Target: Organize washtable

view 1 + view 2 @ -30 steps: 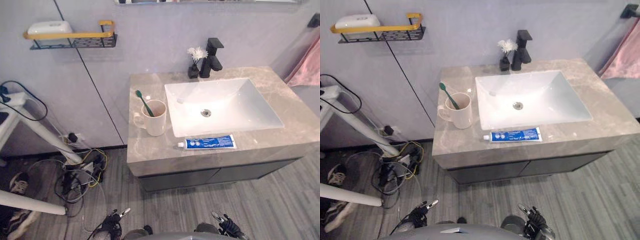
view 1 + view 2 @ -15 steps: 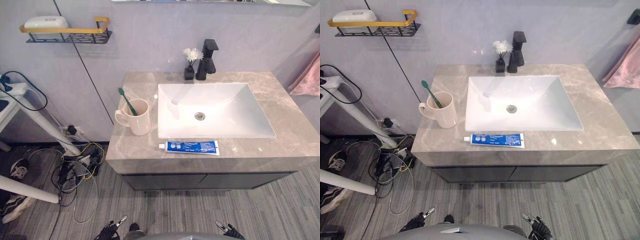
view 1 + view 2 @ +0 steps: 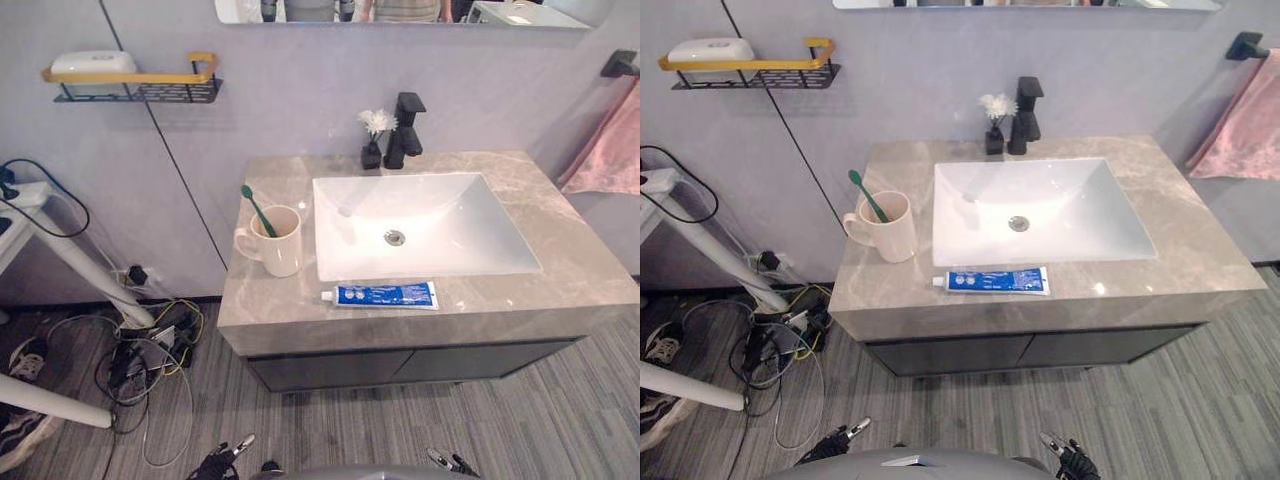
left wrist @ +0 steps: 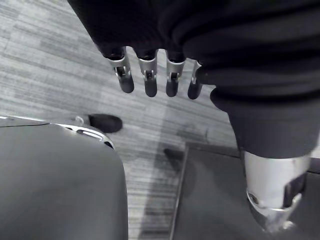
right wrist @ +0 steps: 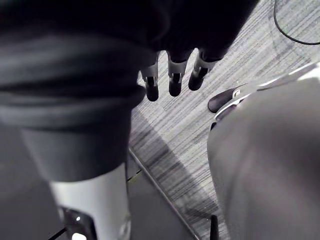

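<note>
A cream mug [image 3: 278,243] with a green toothbrush [image 3: 257,207] in it stands on the grey marble countertop [image 3: 585,265], left of the white sink basin [image 3: 450,235]. A blue toothpaste tube [image 3: 385,295] lies flat along the counter's front edge, in front of the basin. My left hand [image 3: 228,458] and right hand [image 3: 446,462] hang low by the floor, well short of the washtable. In the wrist views the left hand [image 4: 146,75] and the right hand [image 5: 174,75] have straight fingers and hold nothing.
A black faucet [image 3: 405,130] and a small dark vase with a white flower [image 3: 373,140] stand behind the basin. A yellow-railed wall shelf [image 3: 140,85] carries a white soap [image 3: 92,62]. A pink towel [image 3: 605,150] hangs at right. White stand legs [image 3: 70,260] and cables [image 3: 150,345] lie on the floor at left.
The camera has shifted, so the washtable sits differently in the picture. Mug, toothbrush and toothpaste keep their places on the counter. Both hands stay low and empty.
</note>
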Robot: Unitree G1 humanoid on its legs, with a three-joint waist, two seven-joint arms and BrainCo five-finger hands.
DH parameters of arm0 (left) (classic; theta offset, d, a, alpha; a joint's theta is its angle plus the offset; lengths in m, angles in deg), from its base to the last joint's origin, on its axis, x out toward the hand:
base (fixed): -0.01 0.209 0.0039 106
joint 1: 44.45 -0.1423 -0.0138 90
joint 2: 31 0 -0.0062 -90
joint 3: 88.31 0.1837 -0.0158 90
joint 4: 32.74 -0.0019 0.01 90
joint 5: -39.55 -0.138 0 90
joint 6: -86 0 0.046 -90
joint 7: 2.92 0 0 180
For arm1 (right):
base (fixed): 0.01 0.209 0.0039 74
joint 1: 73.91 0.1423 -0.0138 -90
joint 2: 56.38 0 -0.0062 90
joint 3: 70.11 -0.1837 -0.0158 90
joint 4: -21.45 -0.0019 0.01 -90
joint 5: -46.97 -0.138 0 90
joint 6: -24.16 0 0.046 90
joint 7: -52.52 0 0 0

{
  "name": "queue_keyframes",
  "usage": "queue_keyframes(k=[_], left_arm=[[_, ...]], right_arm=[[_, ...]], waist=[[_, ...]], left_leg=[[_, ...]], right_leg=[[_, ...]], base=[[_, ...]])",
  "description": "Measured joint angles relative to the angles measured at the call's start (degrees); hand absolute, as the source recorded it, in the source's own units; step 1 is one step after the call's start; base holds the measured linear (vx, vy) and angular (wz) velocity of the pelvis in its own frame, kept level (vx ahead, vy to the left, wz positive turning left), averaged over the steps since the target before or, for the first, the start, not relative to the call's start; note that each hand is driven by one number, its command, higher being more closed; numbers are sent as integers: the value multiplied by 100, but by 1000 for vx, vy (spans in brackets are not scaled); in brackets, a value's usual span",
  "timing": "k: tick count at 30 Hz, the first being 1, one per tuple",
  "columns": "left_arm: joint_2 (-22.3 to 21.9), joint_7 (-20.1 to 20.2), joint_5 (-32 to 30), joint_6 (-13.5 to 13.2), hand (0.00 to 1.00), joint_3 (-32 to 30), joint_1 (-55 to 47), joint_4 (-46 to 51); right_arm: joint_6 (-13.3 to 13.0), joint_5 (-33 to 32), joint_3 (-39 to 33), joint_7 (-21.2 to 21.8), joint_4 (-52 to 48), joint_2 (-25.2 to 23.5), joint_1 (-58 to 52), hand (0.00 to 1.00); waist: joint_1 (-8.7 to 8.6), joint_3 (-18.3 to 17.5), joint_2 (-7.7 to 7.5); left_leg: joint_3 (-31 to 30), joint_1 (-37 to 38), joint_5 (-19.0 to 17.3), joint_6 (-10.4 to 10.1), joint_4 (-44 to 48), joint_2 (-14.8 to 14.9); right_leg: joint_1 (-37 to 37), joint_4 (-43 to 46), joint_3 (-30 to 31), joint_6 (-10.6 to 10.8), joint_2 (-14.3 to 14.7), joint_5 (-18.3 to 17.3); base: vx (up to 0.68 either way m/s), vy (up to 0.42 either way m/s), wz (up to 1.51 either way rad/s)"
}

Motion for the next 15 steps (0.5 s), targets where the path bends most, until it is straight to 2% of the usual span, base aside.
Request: queue_keyframes(k=[4,9,11,12,13,15], left_arm=[[-9,-32,140,-17,0,-60,-33,5],[-182,-233,1157,-86,0,-350,-162,523],[-332,-381,1514,-92,0,-616,-222,1421],[-452,-502,1727,-137,0,-790,-284,2391],[-544,-623,1746,-211,0,-983,-347,3452],[-576,-876,1598,-395,0,-1323,-369,4761]], right_arm=[[-15,-2,111,-46,-22,16,-27,0],[-40,-143,81,-60,-18,15,-76,0],[-47,-215,76,-92,-19,14,-143,0],[-51,-214,68,-118,-19,11,-208,0],[-51,-212,0,-129,-18,7,-234,0],[-55,-210,-83,-162,-19,4,-261,0]], waist=[[-6,-13,17],[-14,-18,25],[6,-41,56],[5,-92,68],[30,-98,93],[26,-118,140]], left_leg=[[4,-16,3,5,-3,-5],[-40,-88,3,6,-4,-19],[-142,-154,8,11,-3,-29],[-210,-237,24,26,-3,-44],[-256,-267,28,29,-3,-52],[-298,-284,28,29,-3,-63]], right_leg=[[4,-73,7,-2,5,46],[7,-142,-54,3,4,56],[13,-167,-141,3,-4,56],[1,-186,-225,2,-10,55],[6,-203,-265,1,-14,55],[18,-224,-288,0,-19,56]], base=[[-5,5,-1],[19,-1,7],[23,-8,24],[28,-12,32],[33,-14,27],[40,-12,9]])
